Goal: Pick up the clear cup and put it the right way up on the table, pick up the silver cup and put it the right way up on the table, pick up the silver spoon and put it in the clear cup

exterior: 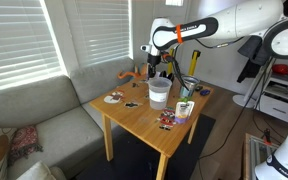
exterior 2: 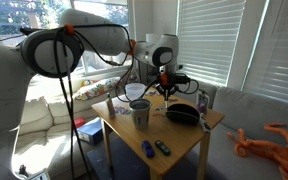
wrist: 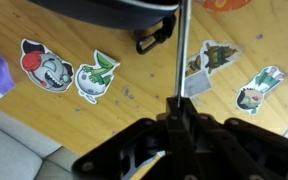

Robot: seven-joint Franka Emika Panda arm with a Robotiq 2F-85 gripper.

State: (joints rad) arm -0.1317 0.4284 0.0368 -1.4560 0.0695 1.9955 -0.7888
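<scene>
The clear cup (exterior: 158, 93) stands upright near the middle of the wooden table (exterior: 144, 122); it also shows in an exterior view (exterior 2: 140, 113). My gripper (exterior: 156, 66) hangs above the table close to this cup, seen also in an exterior view (exterior 2: 165, 86). In the wrist view the gripper (wrist: 181, 108) is shut on the thin handle of the silver spoon (wrist: 180, 50), which points straight down toward the tabletop. The spoon's bowl end is hidden. I can pick out the silver cup in both exterior views.
A black case (exterior 2: 182, 113) sits on the table beside the gripper; its rim shows in the wrist view (wrist: 104, 10). Several cartoon stickers (wrist: 44, 65) lie on the wood. A small colourful box (exterior: 184, 108) stands near a table edge. A grey sofa (exterior: 44, 125) adjoins the table.
</scene>
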